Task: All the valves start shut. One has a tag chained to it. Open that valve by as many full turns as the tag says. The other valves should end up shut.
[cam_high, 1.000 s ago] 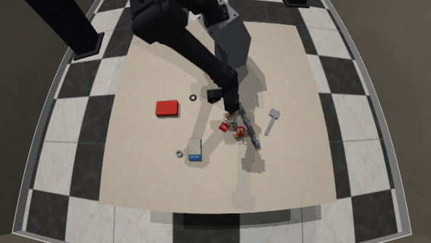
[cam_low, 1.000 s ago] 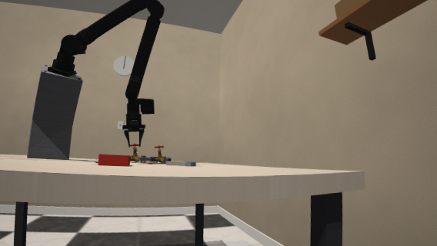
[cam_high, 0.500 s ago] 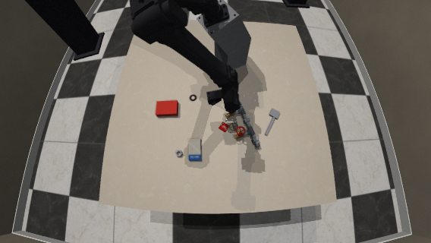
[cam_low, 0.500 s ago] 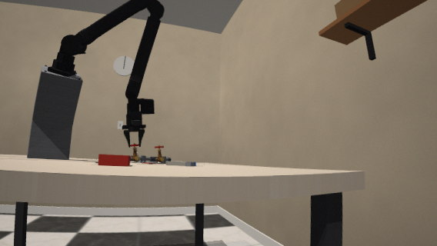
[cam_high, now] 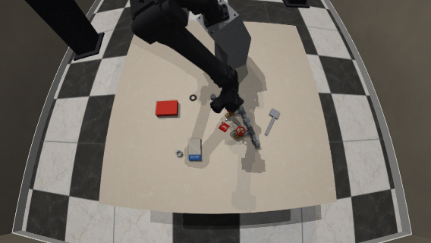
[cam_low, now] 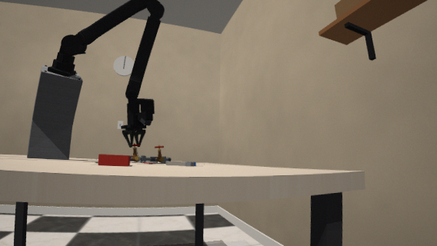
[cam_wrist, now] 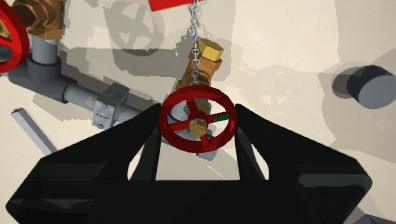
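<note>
A grey pipe (cam_high: 248,128) lies on the table with two brass valves that have red handwheels. My gripper (cam_wrist: 198,112) is shut on the red handwheel of the tagged valve (cam_wrist: 198,116), one finger on each side of the rim. A chain (cam_wrist: 195,37) runs from this valve's brass body to a red tag (cam_high: 224,127), whose edge shows at the top of the wrist view (cam_wrist: 172,4). The other valve's handwheel (cam_high: 240,131) is free; it also shows at the left edge of the wrist view (cam_wrist: 7,37). In the side view the gripper (cam_low: 135,145) sits on the left handwheel, with the second valve (cam_low: 158,153) to its right.
A red block (cam_high: 167,108), a black ring (cam_high: 193,97), a grey and blue box (cam_high: 195,149), a small nut (cam_high: 179,153) and a grey hammer-like tool (cam_high: 272,121) lie around the pipe. A dark round cap (cam_wrist: 367,86) lies right of the held valve in the wrist view. The arm's grey base (cam_high: 231,39) stands at the back.
</note>
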`<action>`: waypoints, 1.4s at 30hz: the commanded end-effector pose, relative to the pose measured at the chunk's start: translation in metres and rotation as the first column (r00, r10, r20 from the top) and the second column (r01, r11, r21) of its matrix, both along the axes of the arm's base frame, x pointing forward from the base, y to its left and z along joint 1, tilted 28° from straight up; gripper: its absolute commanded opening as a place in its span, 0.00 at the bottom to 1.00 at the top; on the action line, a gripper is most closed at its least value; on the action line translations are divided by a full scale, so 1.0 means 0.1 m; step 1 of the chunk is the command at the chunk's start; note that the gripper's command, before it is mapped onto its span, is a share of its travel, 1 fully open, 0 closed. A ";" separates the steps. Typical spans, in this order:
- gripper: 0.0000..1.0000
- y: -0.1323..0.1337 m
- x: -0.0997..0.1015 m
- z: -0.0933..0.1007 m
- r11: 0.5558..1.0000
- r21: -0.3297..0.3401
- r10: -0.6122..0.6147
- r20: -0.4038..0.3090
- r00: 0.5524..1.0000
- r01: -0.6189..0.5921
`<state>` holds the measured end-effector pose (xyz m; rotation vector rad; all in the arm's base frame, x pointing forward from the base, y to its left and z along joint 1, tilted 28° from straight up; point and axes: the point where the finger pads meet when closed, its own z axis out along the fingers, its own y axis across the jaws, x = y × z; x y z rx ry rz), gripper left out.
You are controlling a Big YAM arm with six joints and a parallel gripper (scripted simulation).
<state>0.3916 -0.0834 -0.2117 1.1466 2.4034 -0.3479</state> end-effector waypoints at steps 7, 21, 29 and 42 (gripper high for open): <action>0.00 0.02 0.00 -0.02 0.844 -0.104 0.485 -0.274 0.831 -0.527; 0.00 0.01 0.00 -0.02 0.418 -0.037 0.745 -0.558 0.366 -0.908; 0.00 0.00 0.01 -0.01 0.101 0.083 0.737 -0.675 0.018 -0.991; 0.00 -0.01 0.01 -0.01 -0.361 0.342 0.482 -0.728 -0.487 -0.868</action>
